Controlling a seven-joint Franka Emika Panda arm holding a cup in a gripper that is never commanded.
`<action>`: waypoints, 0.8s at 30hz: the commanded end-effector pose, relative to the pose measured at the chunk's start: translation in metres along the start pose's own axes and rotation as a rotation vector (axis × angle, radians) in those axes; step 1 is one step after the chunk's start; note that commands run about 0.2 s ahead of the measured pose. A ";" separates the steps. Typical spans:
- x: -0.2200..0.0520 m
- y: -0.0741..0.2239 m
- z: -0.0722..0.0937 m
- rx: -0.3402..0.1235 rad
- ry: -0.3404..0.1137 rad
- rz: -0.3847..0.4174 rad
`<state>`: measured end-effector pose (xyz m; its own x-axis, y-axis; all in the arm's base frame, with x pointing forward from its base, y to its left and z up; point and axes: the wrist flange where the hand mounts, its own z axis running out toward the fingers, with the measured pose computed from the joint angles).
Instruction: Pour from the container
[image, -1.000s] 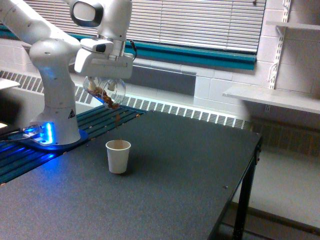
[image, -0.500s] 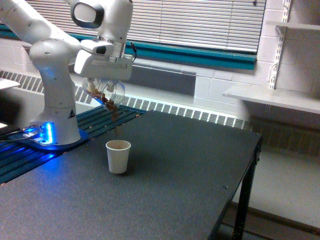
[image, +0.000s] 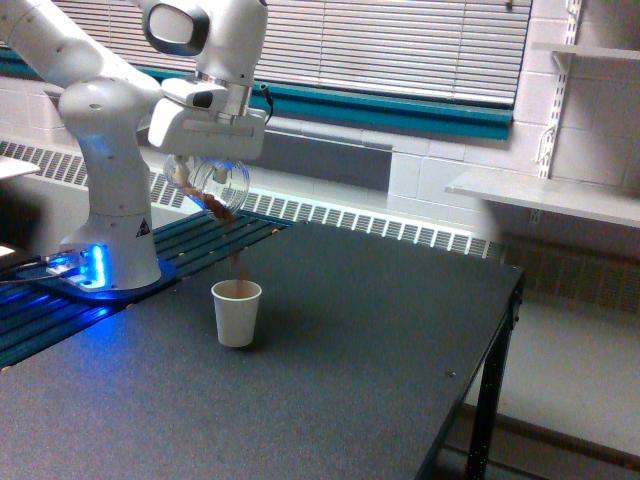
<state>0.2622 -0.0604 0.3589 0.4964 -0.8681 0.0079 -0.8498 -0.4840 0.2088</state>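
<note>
The clear rounded container (image: 212, 184) hangs tilted under my gripper (image: 207, 160), which is shut on it. Brown material lies at its lower lip and falls in a thin stream (image: 238, 262) toward the white paper cup (image: 236, 312). That cup stands upright on the dark table (image: 330, 380), directly below the container's mouth, with brown contents showing at its rim. The fingertips are hidden behind the gripper body and the container.
The arm's white base (image: 112, 230) with blue lights stands at the exterior view's left, on a slatted blue platform (image: 40, 310). The table edge (image: 480, 380) drops off at the right. A radiator, blinds and a wall shelf (image: 545, 195) lie behind.
The container has tipped a little further. The falling brown stream now reaches down close to the cup's rim.
</note>
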 end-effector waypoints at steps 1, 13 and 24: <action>-0.004 0.001 0.006 -0.022 -0.013 -0.018; -0.009 0.002 0.010 -0.032 -0.025 -0.020; -0.011 0.006 0.010 -0.048 -0.031 -0.019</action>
<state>0.2564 -0.0565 0.3554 0.4954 -0.8686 -0.0107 -0.8435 -0.4840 0.2328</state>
